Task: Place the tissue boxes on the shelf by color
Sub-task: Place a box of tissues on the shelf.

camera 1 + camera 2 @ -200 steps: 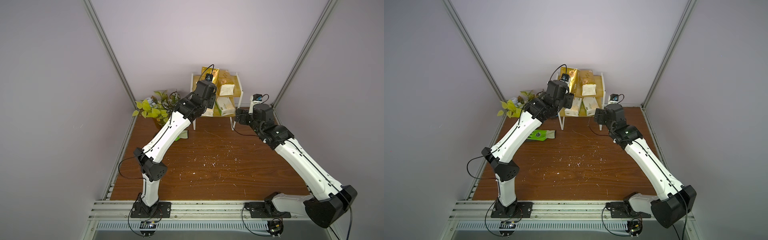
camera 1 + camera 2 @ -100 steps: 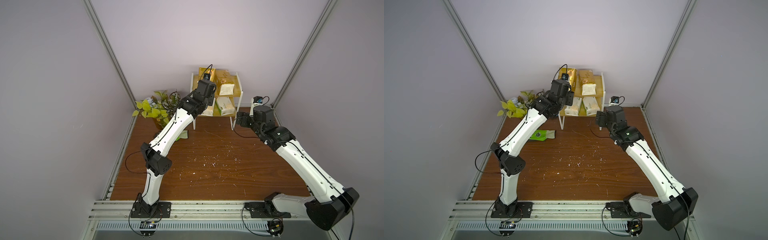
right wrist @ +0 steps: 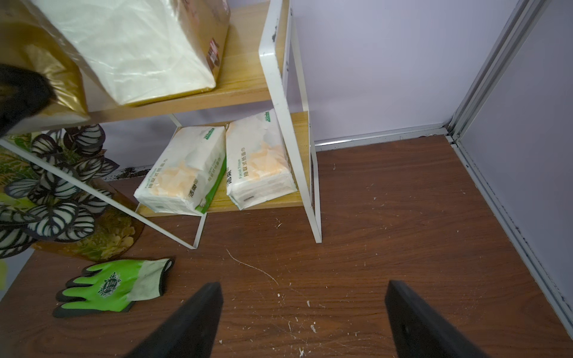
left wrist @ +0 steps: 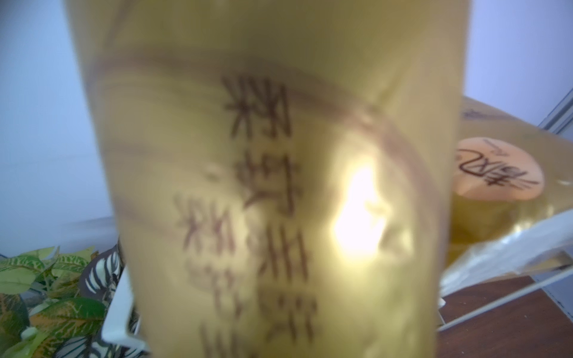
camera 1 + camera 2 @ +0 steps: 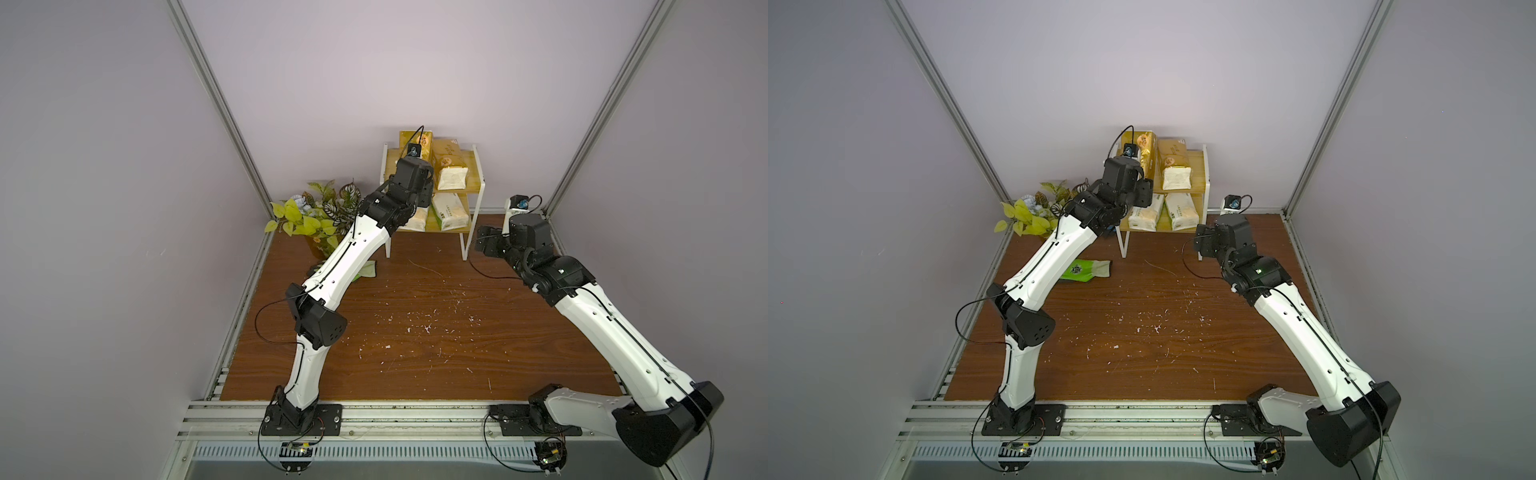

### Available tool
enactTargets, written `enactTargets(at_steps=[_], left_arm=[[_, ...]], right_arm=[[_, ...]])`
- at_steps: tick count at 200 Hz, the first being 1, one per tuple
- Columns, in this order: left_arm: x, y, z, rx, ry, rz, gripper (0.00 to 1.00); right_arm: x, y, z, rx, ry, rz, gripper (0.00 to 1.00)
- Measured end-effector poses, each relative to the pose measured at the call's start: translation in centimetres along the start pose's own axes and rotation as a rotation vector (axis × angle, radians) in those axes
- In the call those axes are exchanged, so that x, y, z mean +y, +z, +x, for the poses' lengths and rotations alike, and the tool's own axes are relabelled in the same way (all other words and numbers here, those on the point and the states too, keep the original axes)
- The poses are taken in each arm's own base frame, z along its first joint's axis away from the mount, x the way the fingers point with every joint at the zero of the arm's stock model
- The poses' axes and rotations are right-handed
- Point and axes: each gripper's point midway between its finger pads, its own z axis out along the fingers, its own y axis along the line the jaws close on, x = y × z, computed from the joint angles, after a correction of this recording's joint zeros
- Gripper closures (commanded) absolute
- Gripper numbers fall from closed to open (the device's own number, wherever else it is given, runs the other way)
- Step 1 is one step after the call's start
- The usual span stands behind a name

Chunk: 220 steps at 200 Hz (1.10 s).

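At the upper centre of both top views, against the back wall, stands the small two-tier shelf (image 5: 473,168) (image 5: 1198,174) of pale yellowish wood boards in a thin white metal frame. On its upper board sit two shiny gold, soft, brick-shaped tissue packs. The left gold pack (image 5: 428,143) (image 5: 1147,151) rises a little above its neighbour. The right gold pack (image 5: 446,158) (image 5: 1173,160) lies just beside it, its pale end face toward the camera. On the lower board two white tissue packs (image 5: 449,212) (image 5: 1179,212) (image 3: 186,176) with green corner marks lie side by side.

The left gripper (image 5: 1139,185) reaches over the shelf's left side at the left gold pack. Its black body hides its fingers in both top views. The left wrist view is filled by that pack's blurred gold wrapper with dark lettering (image 4: 279,186), so I cannot tell whether the jaws clasp the pack or stand free of it. The right gripper (image 5: 484,245) (image 3: 304,285) is held over the dark brown wooden tabletop (image 5: 415,353), just right of the shelf's right front leg. Its two black fingers (image 3: 198,316) are spread wide with only bare tabletop between them, grasping nothing.

A bright green work glove (image 5: 1086,270) (image 3: 114,285) lies flat on the tabletop left of the shelf, partly under the left arm. A potted plant (image 5: 316,212) with yellow-green and striped leaves stands at centre left of the frame.
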Motion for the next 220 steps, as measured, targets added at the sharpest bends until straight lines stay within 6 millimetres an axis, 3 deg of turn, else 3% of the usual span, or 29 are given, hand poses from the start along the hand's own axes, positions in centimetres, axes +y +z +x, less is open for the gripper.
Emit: enactTargets(at_steps=[62,83,159,220], left_arm=[[-0.1,1.0,-0.7,-0.04,-0.025,0.016,0.11],[-0.3,1.1,-0.8,-0.042,-0.027,0.032,0.0],[-1.8,1.0,-0.9,-0.047,-0.025,0.114,0.0],[-0.4,-1.3,-0.5,-0.033,0.047,0.086,0.0]], right_arm=[[-0.3,0.0,0.5,0.018,-0.007,0.011,0.11],[-0.4,-0.1,0.8,0.022,-0.002,0.013,0.11],[-1.2,0.0,3.3,0.062,0.009,0.021,0.1],[-1.4,0.4,4.4,0.082,0.019,0.024,0.1]])
